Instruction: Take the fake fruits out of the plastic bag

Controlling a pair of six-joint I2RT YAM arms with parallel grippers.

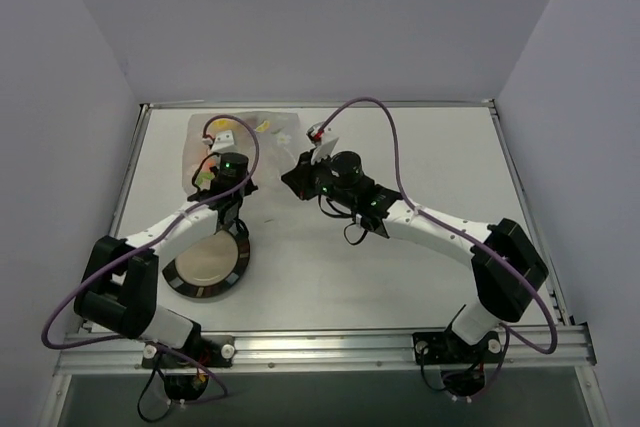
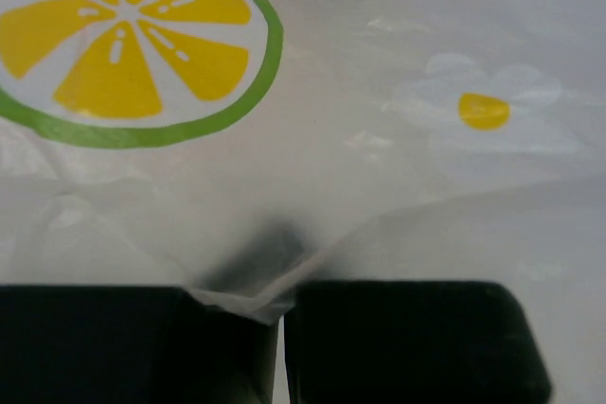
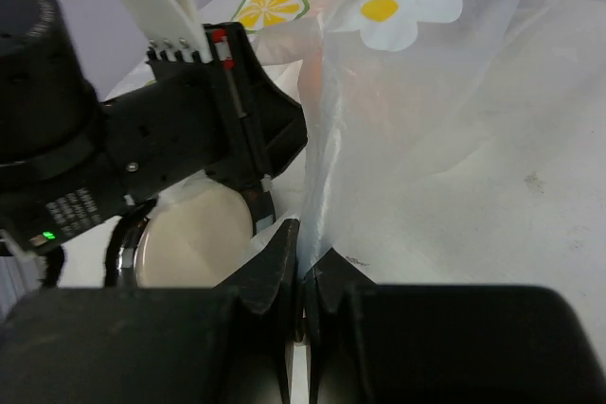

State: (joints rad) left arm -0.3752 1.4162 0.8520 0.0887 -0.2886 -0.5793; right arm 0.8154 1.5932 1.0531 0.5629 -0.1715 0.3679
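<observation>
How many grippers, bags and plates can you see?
Grippers: 2, the left gripper and the right gripper
Bags: 1, the bag
Plates: 1, the plate
Total: 4

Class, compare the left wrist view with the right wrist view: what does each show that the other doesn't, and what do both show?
Left wrist only: the left gripper pinching film at its fingertips. Right wrist only: the plate, the black body of the left arm, and the right gripper pinching film. Both: the plastic bag, its lemon-slice print and its daisy print.
</observation>
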